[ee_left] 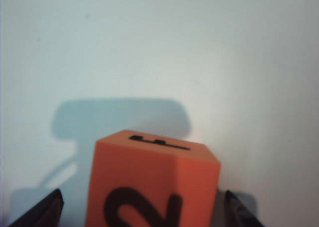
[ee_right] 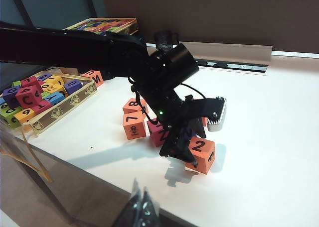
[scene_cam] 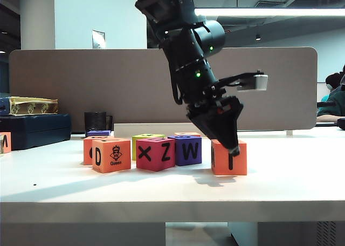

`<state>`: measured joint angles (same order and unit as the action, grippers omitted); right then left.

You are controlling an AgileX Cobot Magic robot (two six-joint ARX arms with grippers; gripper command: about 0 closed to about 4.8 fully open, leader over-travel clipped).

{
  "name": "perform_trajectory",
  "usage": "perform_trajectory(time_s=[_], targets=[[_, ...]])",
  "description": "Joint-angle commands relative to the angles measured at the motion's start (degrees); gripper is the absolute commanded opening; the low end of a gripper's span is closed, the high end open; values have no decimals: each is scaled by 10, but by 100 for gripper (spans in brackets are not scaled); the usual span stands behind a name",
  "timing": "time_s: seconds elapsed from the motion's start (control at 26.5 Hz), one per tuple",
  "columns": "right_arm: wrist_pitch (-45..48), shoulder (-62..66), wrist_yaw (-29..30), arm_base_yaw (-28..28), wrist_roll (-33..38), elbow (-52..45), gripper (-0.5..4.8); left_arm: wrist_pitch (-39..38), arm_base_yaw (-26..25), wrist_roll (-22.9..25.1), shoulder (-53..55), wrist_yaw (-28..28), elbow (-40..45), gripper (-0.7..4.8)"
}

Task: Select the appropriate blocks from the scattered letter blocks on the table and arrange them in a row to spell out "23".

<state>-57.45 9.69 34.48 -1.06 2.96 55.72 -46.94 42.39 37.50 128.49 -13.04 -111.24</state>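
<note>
The orange "2" block (ee_left: 152,182) sits between the left hand's (scene_cam: 229,144) spread, released fingers; light, rigid foam, best pinched on opposite flat sides. Right hand (ee_right: 141,207) looks clenched.

"2" block (scene_cam: 229,157) right of block cluster (scene_cam: 144,151).

Orange block (ee_left: 152,182): matt, foam-like, smooth faces. Surface (scene_cam: 291,186): smooth white laminate, slight sheen. Left tool (scene_cam: 229,143): black matt plastic.
</note>
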Motion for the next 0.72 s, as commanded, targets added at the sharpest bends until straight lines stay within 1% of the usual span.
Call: perform_trajectory(time_s=[0.04,0.11,0.19,0.26,0.42,0.53,0.6,0.64,0.68,0.72], targets=[[7,2,0,0,-2,1,-1,-8,0,-17,-15,-1,-17,450],[7,2,0,0,-2,1,-1,-18,0,-35,-15,-1,-36,468],[7,2,0,0,-2,1,-1,-34,0,-41,-14,6,-71,467],[7,2,0,0,-2,1,-1,-33,0,-74,-15,49,-101,466],[7,2,0,0,-2,1,-1,-25,-8,-131,-14,157,-135,466],[7,2,0,0,-2,1,-1,-22,-19,-159,-15,211,-141,463],[7,2,0,0,-2,0,-1,-24,-32,-186,-14,219,-141,458],[7,2,0,0,-2,0,-1,-27,-41,-209,-14,218,-141,458],[7,2,0,0,-2,-1,-1,-29,-56,-242,-14,215,-141,458],[7,5,0,0,-2,-1,-1,-31,-72,-266,-14,201,-141,458]])
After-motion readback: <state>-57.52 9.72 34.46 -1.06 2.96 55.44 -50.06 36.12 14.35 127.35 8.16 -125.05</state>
